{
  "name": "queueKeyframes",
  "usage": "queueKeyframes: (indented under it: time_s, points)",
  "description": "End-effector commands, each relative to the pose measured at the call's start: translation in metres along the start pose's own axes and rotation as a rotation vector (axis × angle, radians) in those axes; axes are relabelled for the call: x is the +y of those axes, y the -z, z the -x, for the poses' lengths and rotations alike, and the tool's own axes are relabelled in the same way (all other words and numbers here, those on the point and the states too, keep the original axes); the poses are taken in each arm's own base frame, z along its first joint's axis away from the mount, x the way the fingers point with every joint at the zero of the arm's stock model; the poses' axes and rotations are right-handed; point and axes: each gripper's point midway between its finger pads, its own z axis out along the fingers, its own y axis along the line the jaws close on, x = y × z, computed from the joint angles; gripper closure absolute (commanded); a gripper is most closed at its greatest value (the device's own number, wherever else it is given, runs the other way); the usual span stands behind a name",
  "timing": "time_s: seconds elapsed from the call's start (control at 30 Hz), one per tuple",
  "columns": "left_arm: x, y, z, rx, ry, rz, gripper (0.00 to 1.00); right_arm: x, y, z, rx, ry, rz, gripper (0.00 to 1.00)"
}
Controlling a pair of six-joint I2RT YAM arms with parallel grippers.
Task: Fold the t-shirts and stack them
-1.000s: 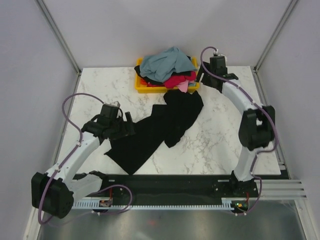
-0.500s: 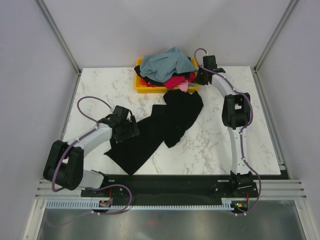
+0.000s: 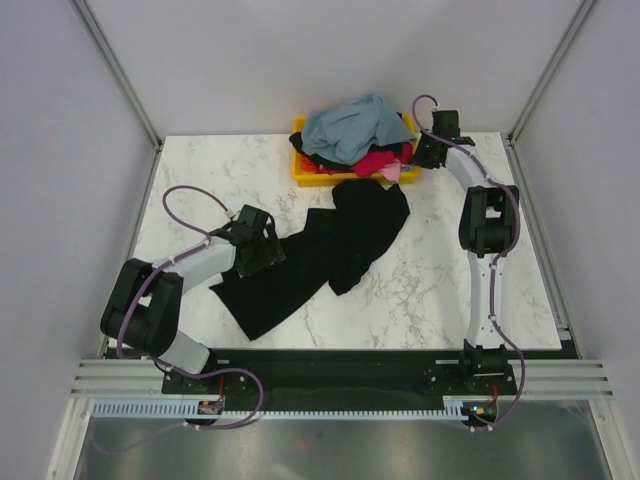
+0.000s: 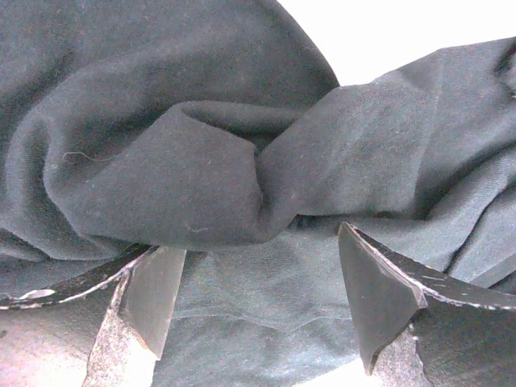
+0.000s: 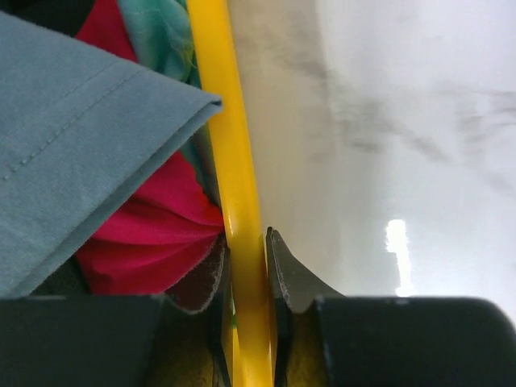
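Note:
A large black t-shirt [image 3: 330, 245] lies crumpled and spread across the middle of the marble table. My left gripper [image 3: 262, 250] sits open at its left edge; in the left wrist view the fingers [image 4: 153, 294] straddle bunched black cloth [image 4: 161, 161] without pinching it, the gripper [image 4: 258, 266] low over the fabric. More t-shirts are heaped in the yellow bin [image 3: 306, 178]: grey-blue [image 3: 352, 125] on top, magenta-red [image 3: 374, 162] and pink [image 3: 392, 173] below. My right gripper [image 3: 425, 155] [image 5: 246, 242] is shut on the yellow bin's right rim [image 5: 219, 113].
The bin stands at the table's far edge, with the black shirt's top just in front of it. Bare marble [image 3: 440, 270] shows to the right of the black shirt and at the far left [image 3: 200, 170]. Grey walls enclose the table.
My right gripper closed on the bin's rim and the bin slid a little to the right. My left gripper moved right onto the black shirt's edge, bunching it.

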Motion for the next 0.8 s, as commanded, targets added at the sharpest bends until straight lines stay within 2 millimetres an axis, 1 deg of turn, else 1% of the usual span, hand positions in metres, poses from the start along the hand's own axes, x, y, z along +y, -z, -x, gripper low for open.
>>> queueKeyframes:
  time_s: [0.0, 0.03, 0.1, 0.13, 0.17, 0.2, 0.27, 0.3, 0.37, 0.4, 0.47, 0.5, 0.57, 0.6, 0.63, 0.67, 0.7, 0.73, 0.77]
  points:
    - [0.02, -0.016, -0.03, 0.092, 0.017, 0.073, 0.16, -0.165, 0.046, 0.083, -0.209, -0.213, -0.352, 1.0]
    - [0.02, -0.014, -0.031, 0.098, 0.016, 0.068, 0.16, -0.175, 0.051, 0.091, -0.229, -0.211, -0.367, 1.0]
    - [0.02, -0.012, -0.036, 0.114, 0.015, 0.059, 0.16, -0.197, 0.057, 0.098, -0.247, -0.208, -0.415, 1.0]
    - [0.021, -0.011, -0.038, 0.118, 0.013, 0.057, 0.16, -0.216, 0.065, 0.107, -0.268, -0.202, -0.444, 1.0]
    - [0.022, -0.01, -0.039, 0.119, 0.014, 0.052, 0.16, -0.233, 0.069, 0.109, -0.277, -0.203, -0.491, 1.0]
    - [0.021, -0.008, -0.041, 0.126, 0.015, 0.042, 0.16, -0.258, 0.079, 0.113, -0.292, -0.218, -0.533, 1.0]
    - [0.021, -0.005, -0.044, 0.136, 0.016, 0.032, 0.17, -0.285, 0.092, 0.124, -0.33, -0.257, -0.571, 1.0]
    - [0.019, -0.004, -0.046, 0.143, 0.016, 0.022, 0.17, -0.309, 0.107, 0.133, -0.363, -0.295, -0.595, 1.0]
    - [0.018, -0.003, -0.047, 0.151, 0.014, 0.011, 0.17, -0.33, 0.122, 0.14, -0.4, -0.342, -0.616, 1.0]
    - [0.017, -0.003, -0.048, 0.158, 0.016, 0.006, 0.17, -0.346, 0.132, 0.146, -0.427, -0.36, -0.63, 0.98]
    - [0.013, -0.002, -0.048, 0.162, 0.014, -0.003, 0.17, -0.355, 0.137, 0.152, -0.454, -0.358, -0.624, 0.86]
    - [0.014, -0.004, -0.049, 0.167, 0.011, 0.003, 0.17, -0.36, 0.141, 0.159, -0.483, -0.361, -0.621, 0.83]
    - [0.01, -0.005, -0.049, 0.17, 0.001, -0.002, 0.17, -0.364, 0.137, 0.163, -0.499, -0.374, -0.602, 0.73]
    - [0.008, -0.005, -0.049, 0.17, -0.002, -0.004, 0.17, -0.361, 0.134, 0.166, -0.506, -0.372, -0.581, 0.61]
    - [0.007, -0.005, -0.05, 0.17, -0.009, -0.005, 0.17, -0.355, 0.131, 0.172, -0.513, -0.364, -0.537, 0.32]
    - [0.002, -0.004, -0.052, 0.184, -0.009, -0.026, 0.17, -0.353, 0.131, 0.173, -0.512, -0.372, -0.525, 0.18]
    - [0.001, -0.004, -0.052, 0.186, -0.01, -0.028, 0.17, -0.352, 0.128, 0.165, -0.495, -0.391, -0.521, 0.11]
    - [0.0, -0.001, -0.053, 0.184, -0.015, -0.035, 0.17, -0.345, 0.144, 0.173, -0.514, -0.398, -0.516, 0.09]
    - [-0.002, 0.0, -0.054, 0.181, -0.017, -0.044, 0.17, -0.341, 0.151, 0.174, -0.52, -0.405, -0.513, 0.09]
